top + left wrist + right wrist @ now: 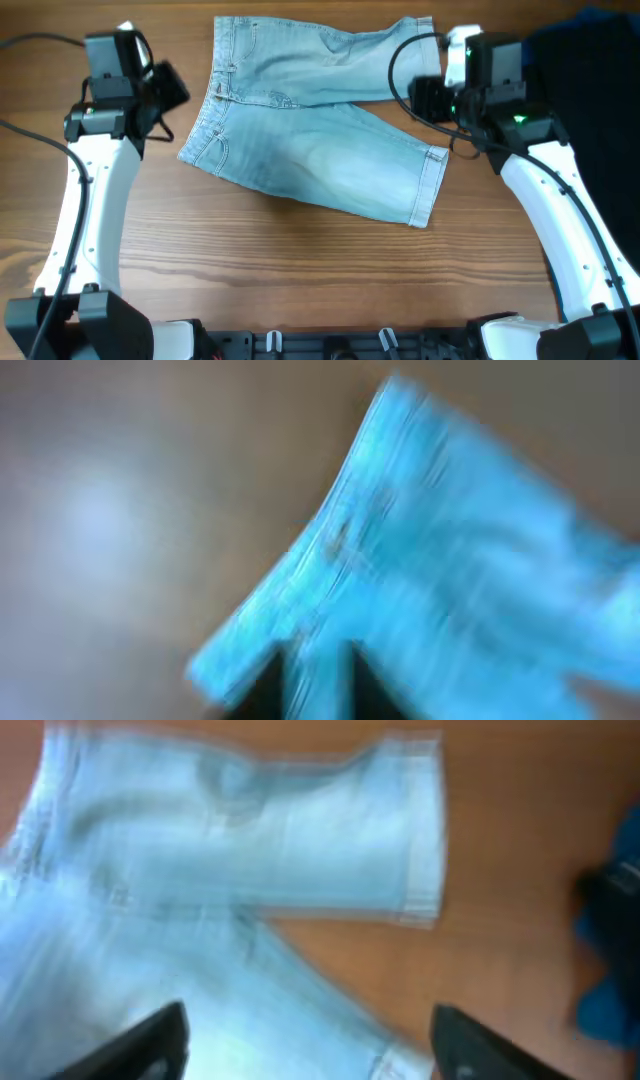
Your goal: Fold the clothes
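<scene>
The shorts point(310, 130) lie between the right hand point(308, 1025), fingers apart, and the left hand point(170, 87), state unreadable.

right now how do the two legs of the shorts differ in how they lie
The far leg runs nearly straight across the table; the near leg slants toward the near edge. The far leg looks narrower and creased; the near leg looks broader and smoother. Both are faded light blue denim with hemmed ends, lying flat.

shorts point(320, 150): faded denim cloth, looking matt and soft
desk point(300, 270): grained wood, looking smooth
arms point(85, 200): white plastic, gleaming faintly
</scene>
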